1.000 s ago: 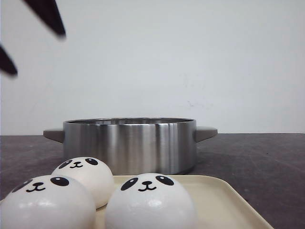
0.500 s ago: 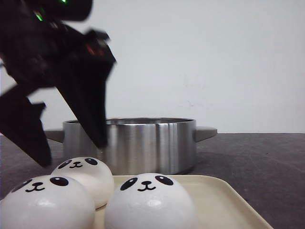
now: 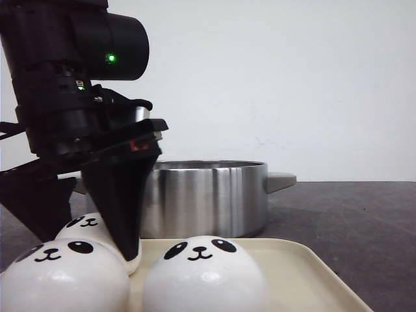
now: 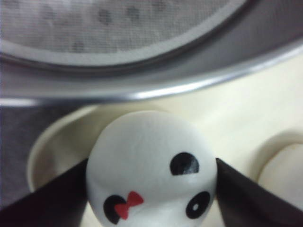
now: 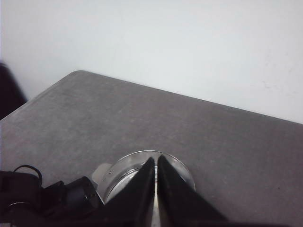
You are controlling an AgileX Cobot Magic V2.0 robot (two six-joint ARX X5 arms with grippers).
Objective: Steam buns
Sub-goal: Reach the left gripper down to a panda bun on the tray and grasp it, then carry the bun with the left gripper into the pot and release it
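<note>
Front view: left tool (image 3: 88, 244) spread wide, fingers straddling the rear-left bun (image 3: 84, 224) on the cream tray (image 3: 305, 273), two more buns up front, steel pot (image 3: 205, 195) behind. Left wrist view: that bun (image 4: 151, 165) sits betw. both fingers, touching, showing a red bow. Right wrist view: right tool (image 5: 155, 189) fingers pressed together, holding nothing, high over bench (image 5: 227, 142) w/ pot below.

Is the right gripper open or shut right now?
Shut. In the right wrist view the right gripper's two fingers lie almost together, nothing between them, high above the pot.
</note>
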